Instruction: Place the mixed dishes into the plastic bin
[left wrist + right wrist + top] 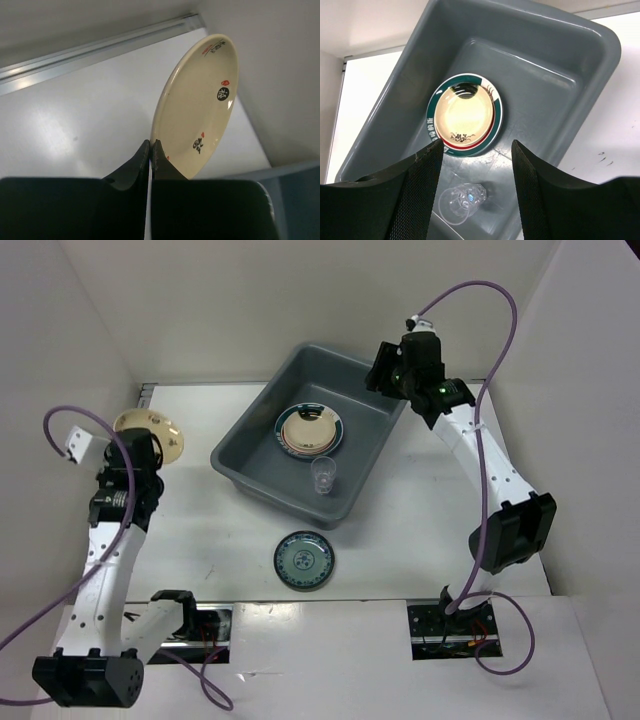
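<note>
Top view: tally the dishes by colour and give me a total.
Beige plates: 2, one in the left gripper, one stacked in the bin
Green-rimmed plates: 1 showing, under that stack
Teal plates: 1, on the table
Clear cups: 1, in the bin
Total: 5 showing; the stack may hide more.

A white table [420, 540] sits boxed by plain white walls [200, 300] left, far and right, with a metal rail [200, 385] along its far edge.
</note>
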`<state>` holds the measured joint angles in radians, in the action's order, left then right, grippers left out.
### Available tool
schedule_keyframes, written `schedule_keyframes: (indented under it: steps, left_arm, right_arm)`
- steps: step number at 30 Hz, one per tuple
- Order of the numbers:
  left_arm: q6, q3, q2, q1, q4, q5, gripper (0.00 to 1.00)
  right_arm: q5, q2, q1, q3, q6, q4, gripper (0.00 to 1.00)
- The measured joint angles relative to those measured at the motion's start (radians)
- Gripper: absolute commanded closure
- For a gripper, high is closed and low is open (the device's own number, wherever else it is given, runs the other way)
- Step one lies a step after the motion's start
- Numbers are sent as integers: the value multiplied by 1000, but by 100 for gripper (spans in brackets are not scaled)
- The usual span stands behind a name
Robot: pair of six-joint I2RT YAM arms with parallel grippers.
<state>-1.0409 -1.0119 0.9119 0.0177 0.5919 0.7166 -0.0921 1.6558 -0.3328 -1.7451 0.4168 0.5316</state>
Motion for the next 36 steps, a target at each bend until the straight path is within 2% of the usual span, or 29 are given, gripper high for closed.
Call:
schedule_keyframes:
  steps: [3,4,10,16,20,25,36]
  left_arm:
    - [48,-91,66,-4,-128,-101,100]
    - [52,-120,94,-18,-169,-137,100]
    - [74,-211,338,-151,-386,-373,100]
    - [101,-220,582,-237,-414,-543,100]
    - [130,-301,726,-267,-401,-634,100]
    - [150,-351,842,-309,-412,-678,100]
    - [148,-512,1072,-341,-440,-661,100]
  right_arm:
    - [-2,-6,0,4,0,-1,36]
    - [-2,-6,0,4,0,-1,33]
    - [-8,-11,0,15,-4,-5,26]
    - [-30,-66,2,94,-7,-6,23]
    - [-47,-133,8,142,-6,-8,22]
    - [-66,-186,18,166,-6,-16,22]
    - [-95,-191,19,190,-7,-15,22]
